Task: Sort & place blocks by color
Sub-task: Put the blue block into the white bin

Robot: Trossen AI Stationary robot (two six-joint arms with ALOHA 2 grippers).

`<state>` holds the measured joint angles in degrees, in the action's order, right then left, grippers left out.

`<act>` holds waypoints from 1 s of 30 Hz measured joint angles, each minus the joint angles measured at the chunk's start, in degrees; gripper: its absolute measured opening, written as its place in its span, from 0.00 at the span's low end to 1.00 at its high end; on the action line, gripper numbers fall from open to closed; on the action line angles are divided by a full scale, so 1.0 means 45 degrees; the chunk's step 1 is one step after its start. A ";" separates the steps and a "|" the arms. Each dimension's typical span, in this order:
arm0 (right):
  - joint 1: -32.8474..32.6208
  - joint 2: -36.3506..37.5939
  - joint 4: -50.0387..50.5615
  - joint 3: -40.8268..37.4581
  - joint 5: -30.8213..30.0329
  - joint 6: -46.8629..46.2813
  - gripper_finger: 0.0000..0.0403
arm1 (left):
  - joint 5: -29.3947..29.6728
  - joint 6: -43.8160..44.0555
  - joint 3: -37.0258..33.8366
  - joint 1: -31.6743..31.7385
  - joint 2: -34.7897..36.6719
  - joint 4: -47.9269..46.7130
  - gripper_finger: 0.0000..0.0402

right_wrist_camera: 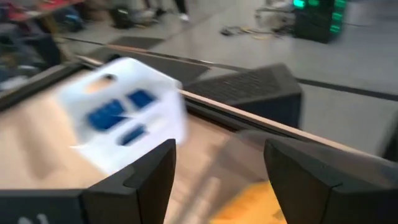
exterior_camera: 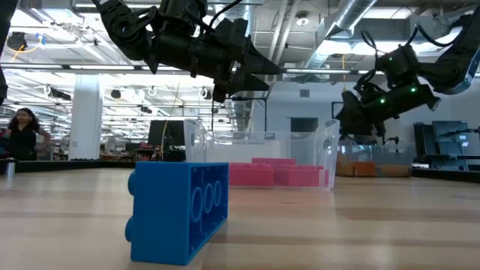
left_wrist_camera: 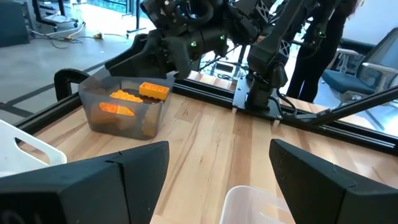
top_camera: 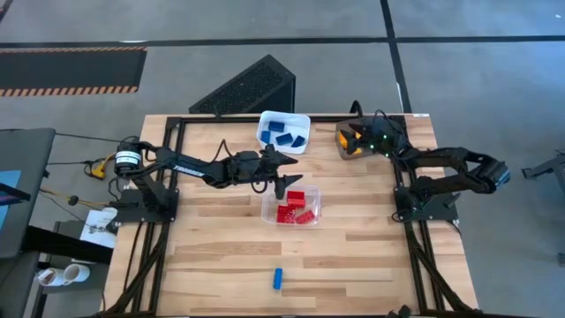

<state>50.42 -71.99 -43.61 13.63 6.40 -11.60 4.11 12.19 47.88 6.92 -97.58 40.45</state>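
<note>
Red blocks lie in a clear bin at the table's middle. Just left of and above it my left gripper hovers open with nothing between its fingers. Blue blocks lie in a white bin at the far edge. Yellow-orange blocks fill a grey bin at the far right, one block on top near the rim. My right gripper hangs open over this bin. One blue block lies on the table near the front edge.
A black perforated wedge stands on the floor beyond the far edge. Black frame rails run along the table's left, right and far sides. Bare wood spreads across the near half around the lone blue block.
</note>
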 joint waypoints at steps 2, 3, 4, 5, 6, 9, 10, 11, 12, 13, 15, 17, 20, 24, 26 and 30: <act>-0.0163 0.0005 -0.0419 0.0005 0.0582 -0.0002 0.66 | -0.0002 -0.0064 0.0000 0.0000 0.0000 0.0000 0.66; -0.0270 0.0005 -0.0650 0.0005 0.0866 -0.0001 0.66 | -0.0002 -0.0069 0.0000 0.0000 0.0000 -0.0005 0.66; -0.0387 0.0005 -0.0890 0.0005 0.1128 -0.0005 0.66 | -0.0002 -0.0069 0.0000 0.0002 0.0000 -0.0005 0.66; -0.0524 0.0009 -0.1130 0.0006 0.1345 -0.0015 0.66 | -0.0002 -0.0073 0.0000 0.0000 0.0000 -0.0009 0.66; -0.0666 0.0009 -0.1303 0.0033 0.1558 -0.0019 0.66 | -0.0002 -0.0073 0.0000 0.0000 0.0000 -0.0024 0.66; -0.1149 0.0126 -0.1340 0.0298 0.1979 -0.0029 0.66 | -0.0003 -0.0074 0.0000 0.0001 0.0000 -0.0210 0.66; -0.1328 0.0211 -0.1306 0.0402 0.2101 -0.0026 0.66 | -0.0006 -0.0074 -0.0005 0.0000 0.0000 -0.0318 0.66; -0.1516 0.0299 -0.1260 0.0506 0.2243 -0.0024 0.66 | -0.0006 -0.0074 -0.0005 0.0000 0.0000 -0.0423 0.66; -0.1724 0.0412 -0.1186 0.0589 0.2361 -0.0016 0.66 | -0.0002 -0.0074 -0.0005 0.0005 0.0000 -0.0525 0.66; -0.1931 0.0557 -0.1131 0.0649 0.2543 0.0010 0.66 | -0.0002 -0.0074 -0.0005 0.0005 0.0000 -0.0612 0.66; -0.2368 0.0885 -0.1115 0.0750 0.2971 0.0199 0.66 | 0.0050 -0.0111 -0.0005 0.0005 0.0000 -0.0760 0.66; -0.2908 0.1279 -0.1050 0.0856 0.3457 0.0649 0.66 | 0.0302 -0.0304 -0.0005 0.0005 0.0009 -0.0915 0.66; -0.3862 0.1911 -0.0734 0.0998 0.3790 0.1336 0.66 | 0.0625 -0.0265 -0.0015 0.0005 0.0325 -0.1213 0.66; -0.5007 0.2703 0.0611 0.1405 0.3444 0.2279 0.66 | 0.0625 -0.0351 -0.0015 -0.0013 0.1100 -0.1700 0.66; -0.5419 0.2999 0.1442 0.1630 0.2963 0.2579 0.66 | 0.0625 -0.0401 -0.0015 -0.0100 0.1438 -0.2054 0.66; -0.5971 0.3364 0.2721 0.2007 0.2099 0.3016 0.66 | 0.0611 -0.0518 -0.0015 -0.0555 0.1873 -0.1979 0.66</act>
<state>23.55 -56.85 -31.36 22.66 15.85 1.98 6.85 9.86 47.81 4.42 -89.15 31.54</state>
